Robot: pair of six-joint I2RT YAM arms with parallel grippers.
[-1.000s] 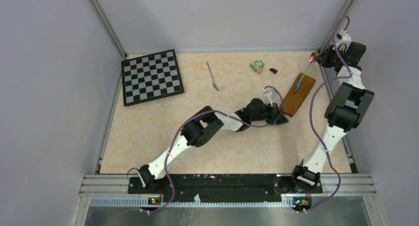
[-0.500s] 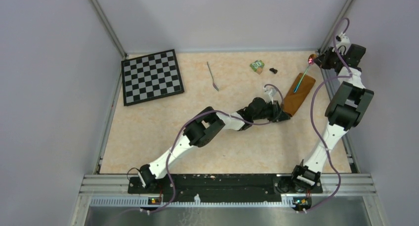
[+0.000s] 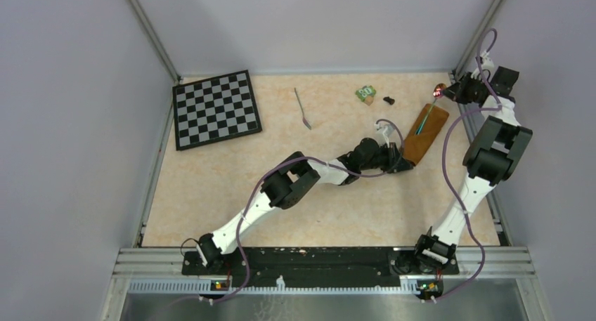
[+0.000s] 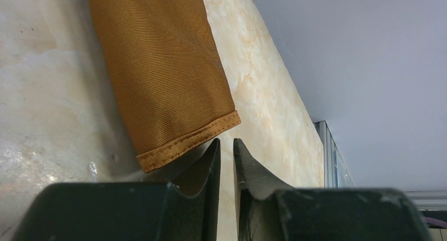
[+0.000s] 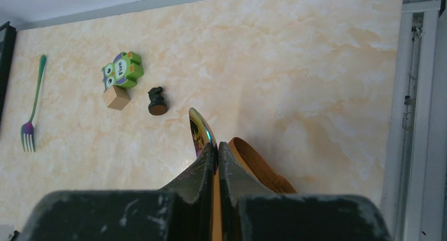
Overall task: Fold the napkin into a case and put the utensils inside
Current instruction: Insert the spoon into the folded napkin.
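The napkin, folded into a narrow orange-brown case (image 3: 424,135), lies slanted at the table's right side. My right gripper (image 3: 451,90) is shut on the spoon (image 3: 438,90) above the case's far end. The coppery bowl points up and the teal handle slants down onto the case mouth. In the right wrist view the rainbow spoon (image 5: 199,129) sticks out between the closed fingers, with the case (image 5: 253,162) just behind. My left gripper (image 4: 226,142) sits low at the near hemmed end of the case (image 4: 158,67). Its jaws stand a narrow gap apart with nothing between. The fork (image 3: 303,110) lies alone mid-table.
A chessboard (image 3: 216,109) lies at the back left. A green owl block (image 5: 122,70) beside a small wooden cube and a small black piece (image 5: 156,100) sit near the back edge, left of the case. The metal side rail (image 3: 492,208) runs close along the right.
The left gripper slid right up to the case's near end and its jaws narrowed slightly. The right gripper shifted the spoon a little left, its handle now reaching further down the case.
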